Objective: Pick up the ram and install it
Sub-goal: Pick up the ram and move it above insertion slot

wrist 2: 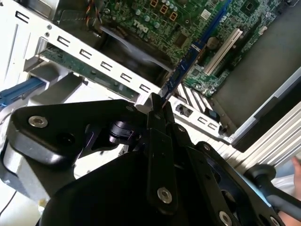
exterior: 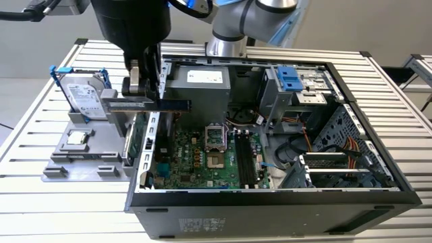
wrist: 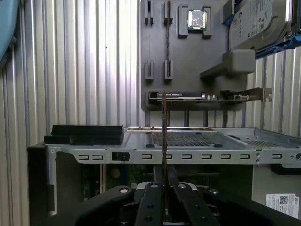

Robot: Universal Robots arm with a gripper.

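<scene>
You have the ram off the grey fixture and in the air. It is a long, narrow, thin stick with a dark board, and in the exterior view a gold-coloured strip shows along part of its length. There it lies level and lengthwise across the case wall on the exterior view's left. One end reaches back over the fixture and the other points in over the open computer case. It is above the motherboard and not seated in any slot. In the first wrist view you see the ram edge-on as a thin dark line rising from the fingertips. In the second wrist view the ram runs away from the tips as a bluish-dark strip over the green board. Your pincer is clenched on the stick, grasping it by its two flat faces near the middle of its length. In both wrist views the pincer has its black fingers drawn almost together, with the board pinched in the slim gap between them. The hard drive with blue clips stands upright in the fixture beside the case. The expansion card rests in the fixture's holder just outside the case wall. Case and fixture both sit on the slatted tabletop.
</scene>
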